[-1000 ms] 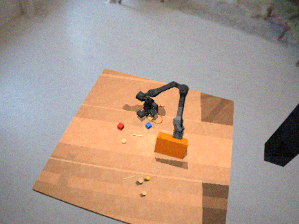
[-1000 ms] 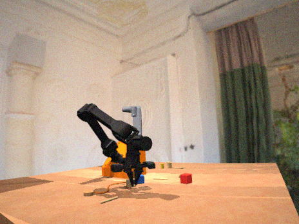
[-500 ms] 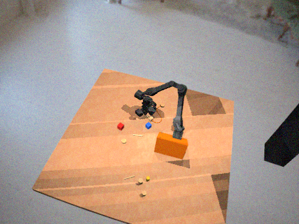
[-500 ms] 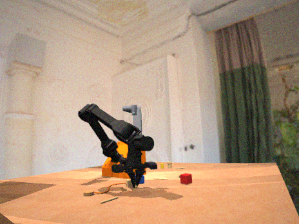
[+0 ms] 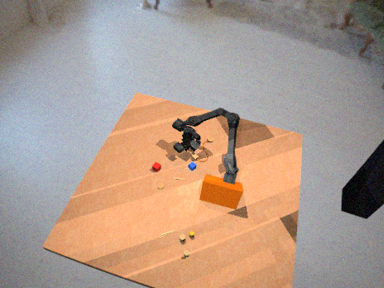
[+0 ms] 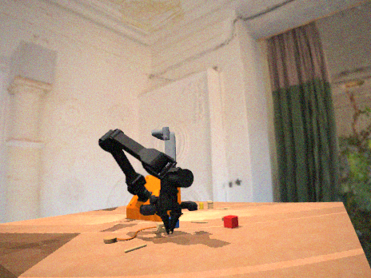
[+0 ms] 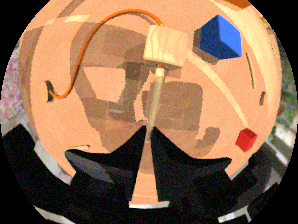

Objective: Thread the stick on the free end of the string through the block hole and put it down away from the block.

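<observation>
The wooden block [image 5: 194, 156] [image 6: 161, 227] [image 7: 165, 46] stands on the table beside the blue cube. The orange string [image 5: 206, 154] [image 6: 137, 232] [image 7: 88, 42] curves from the round button [image 5: 210, 140] [image 6: 109, 240] [image 7: 47, 92] to the block's far side in the wrist view. A short bit of orange shows at the block's near side, where the stick [image 7: 155, 95] begins, outside the block. My gripper [image 5: 187, 149] [image 6: 169, 232] [image 7: 148, 129] is shut on the stick's other end, low over the table and apart from the block. The hole's inside is hidden.
A blue cube [image 5: 192, 165] [image 6: 177, 224] [image 7: 219, 39] is close to the block. A red cube [image 5: 156, 166] [image 6: 230, 221] [image 7: 246, 139] is farther off. Loose sticks [image 5: 179, 179] [image 6: 135, 248] [image 7: 80, 147] and several small round pieces [image 5: 182, 237] lie about. The orange base [image 5: 221, 194] stands behind.
</observation>
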Motion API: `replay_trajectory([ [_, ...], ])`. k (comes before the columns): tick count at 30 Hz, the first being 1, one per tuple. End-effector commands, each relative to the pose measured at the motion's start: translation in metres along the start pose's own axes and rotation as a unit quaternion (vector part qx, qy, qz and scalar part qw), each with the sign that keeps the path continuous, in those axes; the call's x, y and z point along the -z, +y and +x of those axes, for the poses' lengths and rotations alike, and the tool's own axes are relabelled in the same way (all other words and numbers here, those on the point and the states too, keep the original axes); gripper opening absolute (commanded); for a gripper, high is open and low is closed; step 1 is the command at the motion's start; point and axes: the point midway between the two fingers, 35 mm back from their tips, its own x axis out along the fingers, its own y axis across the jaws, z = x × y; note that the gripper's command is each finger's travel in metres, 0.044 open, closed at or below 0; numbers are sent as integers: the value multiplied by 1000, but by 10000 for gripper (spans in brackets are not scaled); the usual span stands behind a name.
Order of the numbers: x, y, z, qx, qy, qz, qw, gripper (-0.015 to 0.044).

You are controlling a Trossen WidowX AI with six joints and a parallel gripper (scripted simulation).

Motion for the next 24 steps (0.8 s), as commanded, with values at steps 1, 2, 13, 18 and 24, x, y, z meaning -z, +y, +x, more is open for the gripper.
replay_trajectory([
  [1,6,0,-1,0,1,-1,1000,0],
  [2,7,0,-1,0,1,-1,1000,0],
  [13,21,3,-2,-1,1,-1,1000,0],
  [18,27,3,-2,-2,1,-1,1000,0],
  [24,34,2,-2,-2,1,-2,1000,0],
])
